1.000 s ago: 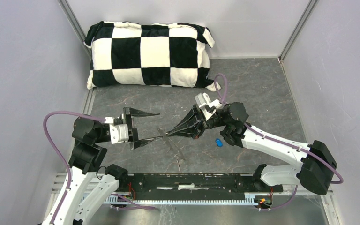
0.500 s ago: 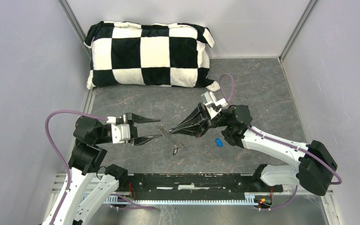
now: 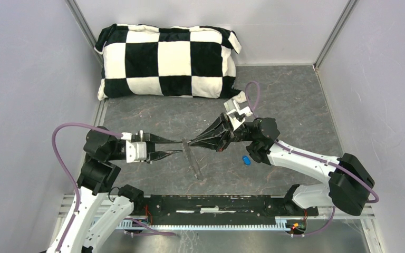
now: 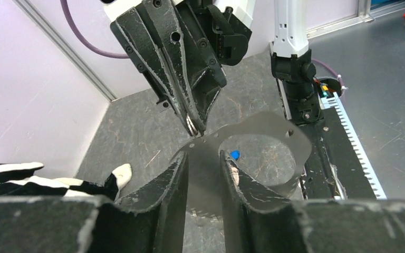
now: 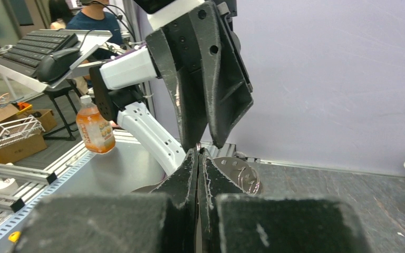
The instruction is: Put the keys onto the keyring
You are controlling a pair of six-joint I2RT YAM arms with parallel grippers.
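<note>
The keyring [image 3: 194,163] hangs off the table between the two grippers, seen edge-on from above. In the left wrist view it is a flat grey loop [image 4: 295,142] with small holes. My right gripper [image 3: 190,142] is shut on its upper edge, and a bit of wire shows at the tips [image 5: 198,151]. My left gripper [image 3: 181,146] is closing on the loop's band [image 4: 204,156], one finger outside and one at the loop's opening. The blue-headed key [image 3: 246,160] lies on the table under the right arm and shows through the loop [image 4: 234,154]. I cannot make out the black-headed key.
A black-and-white chequered pillow [image 3: 169,60] lies against the back wall. A black rail [image 3: 216,203] runs along the near edge between the arm bases. Grey walls close in the left and right sides.
My left gripper went from wide open to narrow beside the keyring's upper end. My right gripper shifted slightly left and back, and the hanging keyring swung.
</note>
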